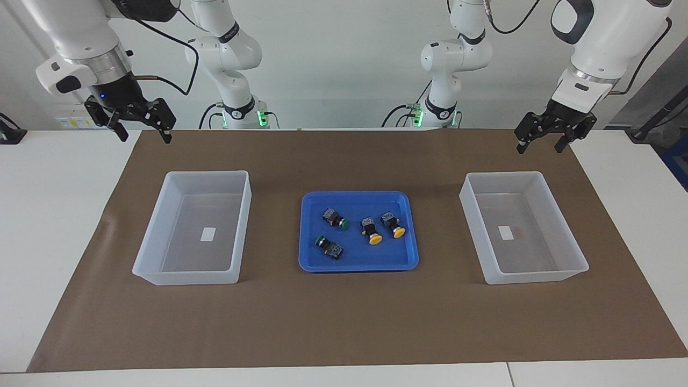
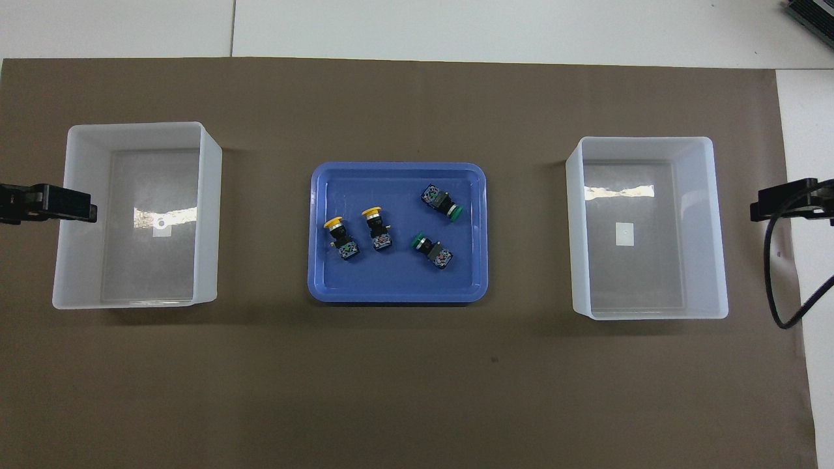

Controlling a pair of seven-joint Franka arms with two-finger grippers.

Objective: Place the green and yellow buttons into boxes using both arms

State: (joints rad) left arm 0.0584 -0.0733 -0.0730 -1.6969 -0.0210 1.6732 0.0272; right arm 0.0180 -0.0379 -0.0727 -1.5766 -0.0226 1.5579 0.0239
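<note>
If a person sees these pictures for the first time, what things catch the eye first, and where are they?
The blue tray in the middle of the brown mat stands out first; it holds two green buttons and two yellow buttons, the yellow ones toward the left arm's end. On each side of it stands an empty box, one toward each arm's end. The left gripper and right gripper hang open above the mat's corners nearest the robots.

tray [image 1: 357,265]: open from above | boxes [image 1: 161,232] [image 1: 575,252]: tall walls either end, mat between bare
</note>
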